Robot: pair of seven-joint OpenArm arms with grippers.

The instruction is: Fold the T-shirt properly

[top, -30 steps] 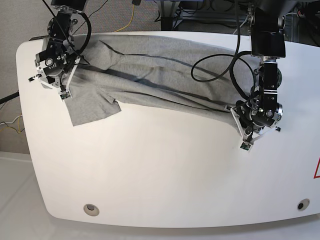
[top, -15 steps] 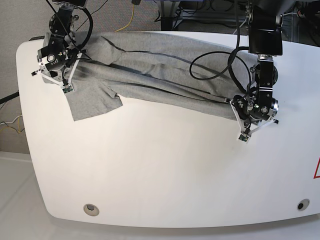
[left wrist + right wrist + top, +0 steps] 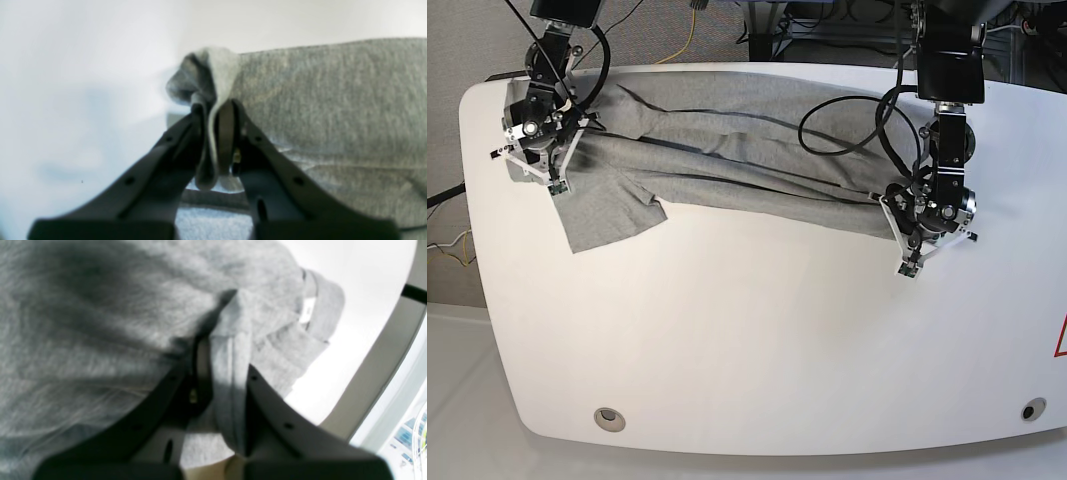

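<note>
The heather-grey T-shirt [image 3: 727, 140] lies stretched across the far half of the white table [image 3: 757, 340], doubled lengthwise with long creases. One sleeve [image 3: 607, 212] lies flat at the left. My left gripper [image 3: 897, 213] sits at the shirt's right end, and in the left wrist view my left gripper [image 3: 213, 111] is shut on a pinched edge of the T-shirt [image 3: 333, 100]. Over the shirt's left end is my right gripper [image 3: 539, 135]. In the right wrist view my right gripper [image 3: 223, 350] is shut on a fold of the T-shirt [image 3: 100, 323] near the collar with its white tag [image 3: 306, 310].
Black cables [image 3: 847, 130] from the right-hand arm loop over the shirt. The table has two round holes near its front edge [image 3: 608, 418] [image 3: 1031, 410]. The far table edge lies just behind the shirt, with floor and cabling beyond.
My left gripper has shifted a little toward the far edge, both grippers still shut on the shirt. The cloth between them has drawn back with the left one and lies straighter.
</note>
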